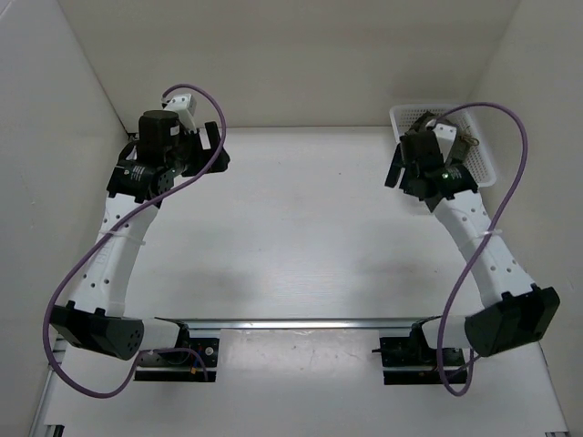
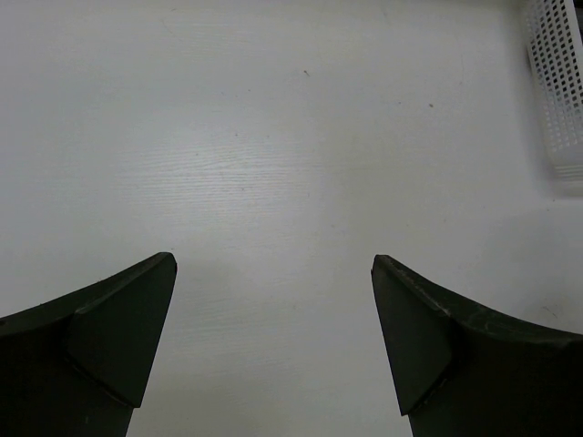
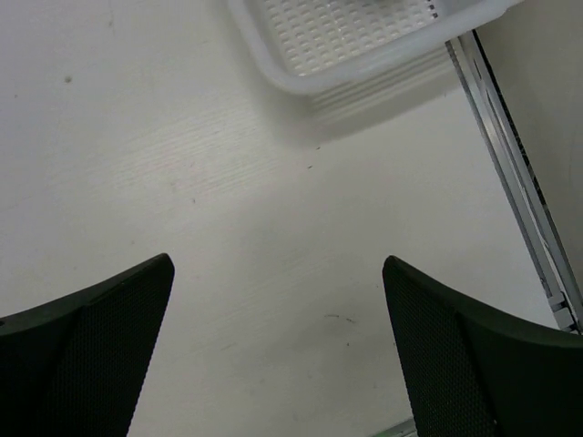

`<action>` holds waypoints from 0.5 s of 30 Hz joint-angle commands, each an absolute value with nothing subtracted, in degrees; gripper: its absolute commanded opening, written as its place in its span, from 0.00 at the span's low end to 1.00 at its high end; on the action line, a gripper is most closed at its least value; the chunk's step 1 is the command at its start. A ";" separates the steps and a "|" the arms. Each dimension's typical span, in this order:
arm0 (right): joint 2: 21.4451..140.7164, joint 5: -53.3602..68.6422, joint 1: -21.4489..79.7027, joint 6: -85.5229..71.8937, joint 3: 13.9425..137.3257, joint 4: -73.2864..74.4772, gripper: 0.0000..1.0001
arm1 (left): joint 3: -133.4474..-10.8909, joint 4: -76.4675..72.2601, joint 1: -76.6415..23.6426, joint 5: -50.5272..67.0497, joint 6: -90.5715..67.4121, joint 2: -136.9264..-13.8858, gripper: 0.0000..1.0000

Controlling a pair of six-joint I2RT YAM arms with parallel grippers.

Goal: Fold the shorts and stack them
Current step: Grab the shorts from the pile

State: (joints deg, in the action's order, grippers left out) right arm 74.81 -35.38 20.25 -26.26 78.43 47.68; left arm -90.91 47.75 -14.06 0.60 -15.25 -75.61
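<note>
The two arms rise from the near edge with open worktop (image 1: 301, 246) between them, and the left pincer (image 2: 273, 264) hangs spread wide over plain surface, pinching nothing. I judge this a waiting pose that leaves the middle free for folding. Farther off, the right pincer (image 3: 278, 264), equally spread and empty, hovers just short of the white basket (image 3: 301, 84) in the far right corner, likely the source of the fabric. The shorts show only in part: from above the arm hides much of the basket, but I can tell that they lie inside.
</note>
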 commanded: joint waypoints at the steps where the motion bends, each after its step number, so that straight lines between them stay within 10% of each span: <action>1: 80.76 -30.70 11.12 -24.70 86.73 46.06 1.00 | -91.05 47.20 -13.45 5.35 -14.85 -74.53 1.00; 15: 118.69 -9.49 -11.07 -28.48 122.73 49.13 1.00 | -94.47 50.10 -11.43 8.69 -13.71 -77.78 1.00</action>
